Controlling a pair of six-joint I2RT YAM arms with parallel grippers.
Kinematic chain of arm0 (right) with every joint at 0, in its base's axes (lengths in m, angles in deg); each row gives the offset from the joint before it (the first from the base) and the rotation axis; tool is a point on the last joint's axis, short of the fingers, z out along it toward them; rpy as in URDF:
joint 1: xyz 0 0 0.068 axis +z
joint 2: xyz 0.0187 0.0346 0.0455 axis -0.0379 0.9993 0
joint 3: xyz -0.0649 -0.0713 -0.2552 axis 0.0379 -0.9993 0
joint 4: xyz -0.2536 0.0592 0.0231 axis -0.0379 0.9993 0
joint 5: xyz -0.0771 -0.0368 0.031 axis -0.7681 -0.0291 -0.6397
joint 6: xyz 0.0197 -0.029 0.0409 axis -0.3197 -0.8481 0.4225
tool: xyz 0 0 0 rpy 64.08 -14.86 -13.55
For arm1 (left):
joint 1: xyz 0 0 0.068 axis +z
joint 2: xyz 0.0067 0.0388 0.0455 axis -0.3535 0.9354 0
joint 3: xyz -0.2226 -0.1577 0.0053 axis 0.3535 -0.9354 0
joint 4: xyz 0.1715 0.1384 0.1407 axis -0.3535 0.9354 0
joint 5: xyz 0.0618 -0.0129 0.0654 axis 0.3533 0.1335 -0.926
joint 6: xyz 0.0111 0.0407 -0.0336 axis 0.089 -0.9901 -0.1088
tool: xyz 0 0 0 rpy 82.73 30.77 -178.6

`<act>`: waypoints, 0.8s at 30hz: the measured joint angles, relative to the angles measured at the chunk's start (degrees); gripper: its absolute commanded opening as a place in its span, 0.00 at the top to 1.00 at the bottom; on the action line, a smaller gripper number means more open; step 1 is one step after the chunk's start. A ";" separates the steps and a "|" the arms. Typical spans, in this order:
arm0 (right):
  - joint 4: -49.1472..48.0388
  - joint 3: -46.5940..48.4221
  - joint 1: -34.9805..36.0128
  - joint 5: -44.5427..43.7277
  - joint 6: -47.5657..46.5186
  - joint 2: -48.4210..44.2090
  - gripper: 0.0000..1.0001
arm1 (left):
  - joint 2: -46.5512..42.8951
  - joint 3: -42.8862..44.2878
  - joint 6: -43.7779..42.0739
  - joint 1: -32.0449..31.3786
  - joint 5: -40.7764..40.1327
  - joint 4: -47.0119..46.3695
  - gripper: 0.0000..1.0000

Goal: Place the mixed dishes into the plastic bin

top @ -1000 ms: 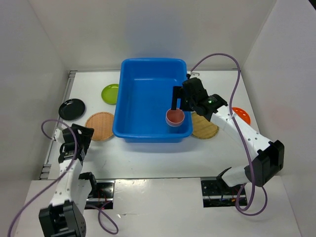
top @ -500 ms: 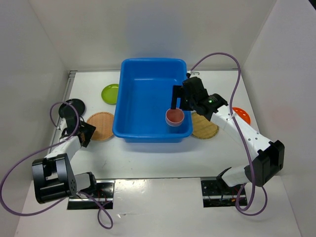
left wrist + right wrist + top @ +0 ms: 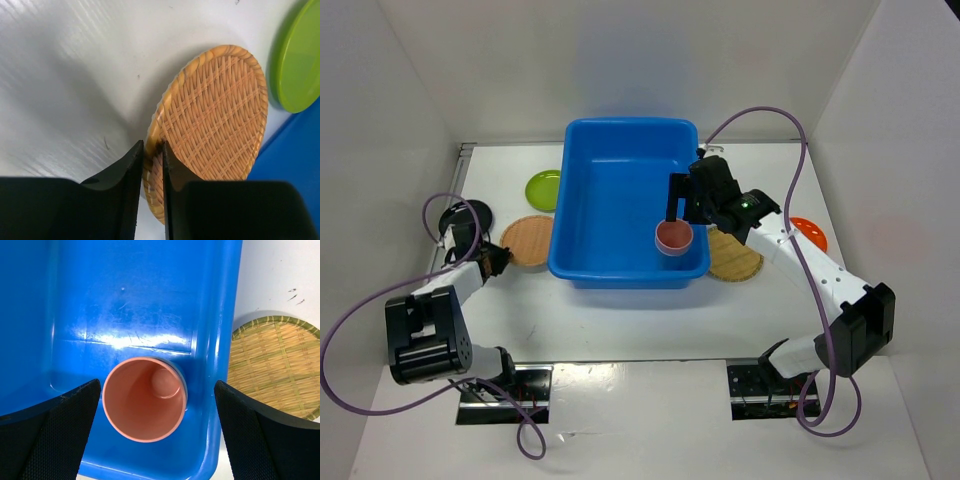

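The blue plastic bin (image 3: 620, 190) stands mid-table. A reddish-pink cup (image 3: 673, 237) stands upright in its near right corner (image 3: 145, 399), touching neither finger. My right gripper (image 3: 682, 212) hangs open above the cup (image 3: 157, 385), its fingers wide on either side. Left of the bin, my left gripper (image 3: 497, 256) is shut on the near rim of a tan woven plate (image 3: 528, 240). In the left wrist view its jaws (image 3: 152, 148) pinch that rim and the plate (image 3: 215, 115) looks tipped up off the table.
A lime-green plate (image 3: 542, 187) lies beside the bin's left wall (image 3: 300, 65). A black plate (image 3: 460, 215) sits at the far left under a purple cable. A second woven plate (image 3: 733, 257) and an orange plate (image 3: 810, 232) lie right of the bin.
My left arm has swung out to the woven plate and closed its jaws on the rim; the plate has shifted slightly away. The right arm and cup have not moved.
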 measured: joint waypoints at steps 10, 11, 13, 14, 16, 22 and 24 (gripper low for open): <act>-0.02 0.00 -0.02 0.39 0.00 0.42 0.01 | -9.09 0.13 -0.37 -0.04 -3.02 8.04 1.00; -0.02 0.00 -0.02 0.66 0.02 0.50 0.01 | -11.67 0.20 -1.09 -0.04 -3.48 9.53 1.00; -0.07 0.02 -0.02 1.09 0.00 0.61 0.01 | -17.90 1.07 -2.23 -0.04 -4.15 12.52 1.00; -0.09 0.11 -0.02 1.20 0.02 0.61 0.01 | -19.76 1.77 -2.78 -0.07 -4.28 13.46 1.00; -0.46 0.35 -0.02 1.81 0.00 0.55 0.01 | -23.19 4.13 -4.61 -0.07 -5.09 16.20 1.00; -4.55 0.26 -1.03 6.23 0.04 -3.21 0.01 | -27.30 8.04 -7.48 0.07 -5.38 18.27 1.00; -7.28 -0.35 -2.25 8.52 0.07 -6.27 0.01 | -28.41 8.09 -8.13 0.11 -4.98 19.45 1.00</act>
